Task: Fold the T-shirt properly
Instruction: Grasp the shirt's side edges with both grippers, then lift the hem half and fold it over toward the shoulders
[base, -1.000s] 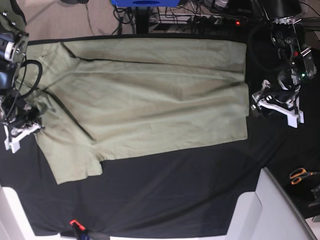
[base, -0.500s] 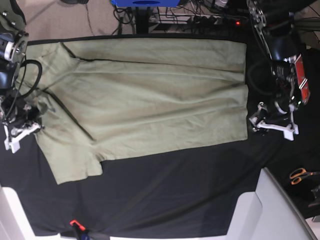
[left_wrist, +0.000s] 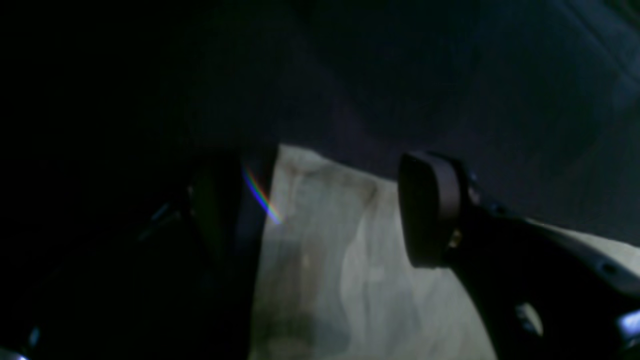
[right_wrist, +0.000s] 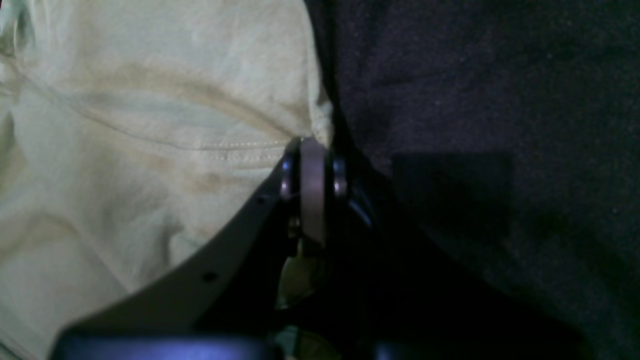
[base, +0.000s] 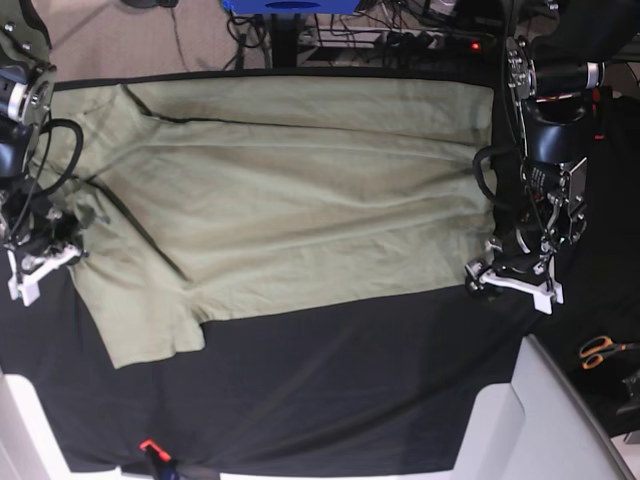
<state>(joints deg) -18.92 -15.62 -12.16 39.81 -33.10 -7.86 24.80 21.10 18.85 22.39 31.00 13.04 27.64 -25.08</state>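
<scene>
A: Lower half of the base view: what's there?
B: Black cloth worktop (base: 330, 390), bare in the middle. Orange-handled scissors (base: 598, 350) at the right edge, a white panel (base: 545, 415) at lower right.

A: The T-shirt?
B: The pale sage-green T-shirt (base: 290, 200) lies flat across the upper-middle of the frame, one sleeve hanging toward lower left, hem edge at the right.

A: Left gripper?
B: The left gripper (base: 485, 272) sits at the T-shirt's lower right hem corner. In the left wrist view (left_wrist: 330, 210) its two dark fingers are spread apart with a corner of pale cloth lying between them; released, clamping nothing.

A: Right gripper?
B: At the left edge, the right gripper (base: 75, 250) is at the sleeve and shoulder fabric. In the right wrist view (right_wrist: 312, 150) the fingers are pressed together, clenched on the T-shirt's edge near a stitched seam.

A: Farther back?
B: Cables (base: 390, 30) and a blue object (base: 290, 6) along the top.
</scene>
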